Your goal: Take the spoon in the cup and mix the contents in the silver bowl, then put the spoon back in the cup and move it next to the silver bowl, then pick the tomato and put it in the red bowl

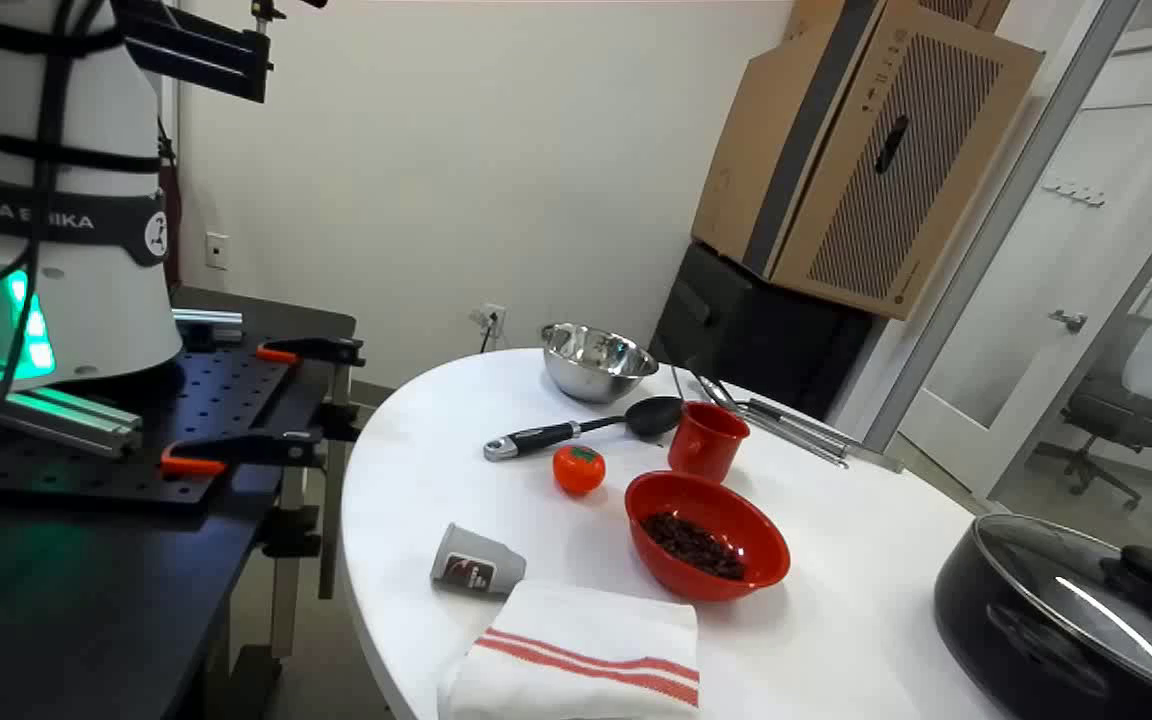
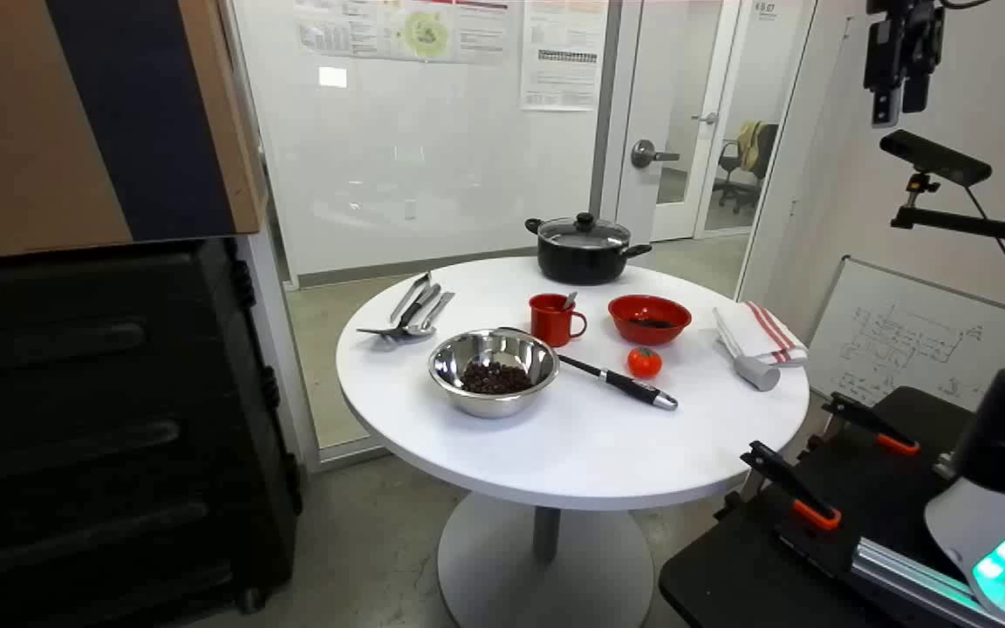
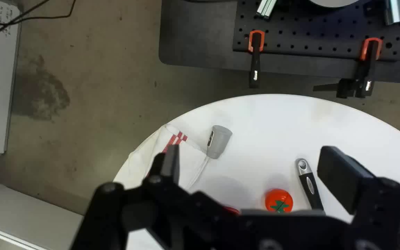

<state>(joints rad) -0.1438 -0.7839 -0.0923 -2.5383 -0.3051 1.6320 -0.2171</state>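
The small red cup (image 1: 708, 445) stands upright on the white table, with the thin handle of the spoon (image 2: 570, 301) sticking out of it. Beside it the shiny silver bowl (image 2: 494, 404) holds dark bean-like pieces. Similar dark pieces lie in the wide red bowl (image 1: 676, 570); only a sliver of that bowl shows in the wrist view. A red-orange tomato (image 3: 278, 200) with a green top rests on the table, partly covered by the gripper body. My gripper (image 3: 253, 166) is wide open and holds nothing; an exterior view has the gripper (image 2: 901, 106) high above table level.
A black serving spoon (image 2: 633, 386) lies between the cup and silver bowl. A grey cup (image 3: 219, 140) lies on its side against a striped towel (image 1: 586, 640). A lidded black pot (image 2: 583, 266) and metal utensils (image 2: 415, 312) stand near the table's edge.
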